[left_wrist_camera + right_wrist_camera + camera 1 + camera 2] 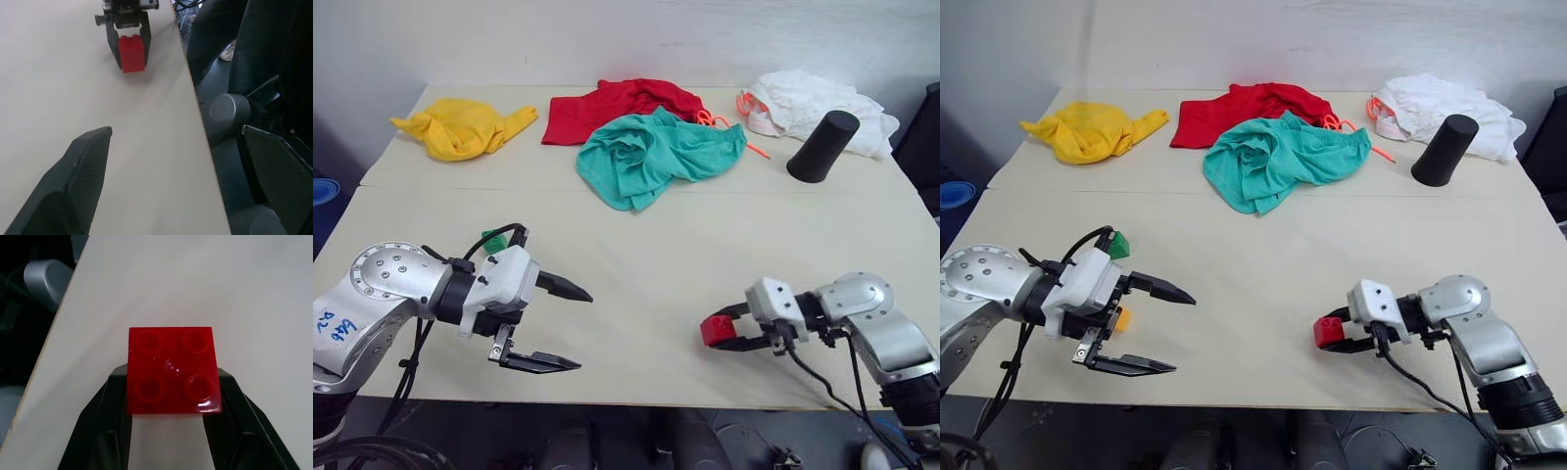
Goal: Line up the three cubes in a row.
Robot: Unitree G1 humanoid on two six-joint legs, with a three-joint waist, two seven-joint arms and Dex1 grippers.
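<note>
My right gripper (714,331) is shut on the red cube (171,369), low over the table near its front edge on the right; the studs face the right wrist camera. The red cube (131,53) between those black fingers also appears in the left wrist view. At front left my left gripper (1183,333) stands wide open with nothing between its fingers, pointing toward the right one. The green cube (1117,244) sits on the table just behind my left hand. The orange-yellow cube (1122,319) peeks out under that hand, mostly hidden.
Along the back lie a yellow cloth (460,127), a red cloth (617,106), a teal cloth (651,155) and a white cloth (813,103). A black cylinder (822,145) stands at back right. The table's front edge (195,107) runs close to both grippers.
</note>
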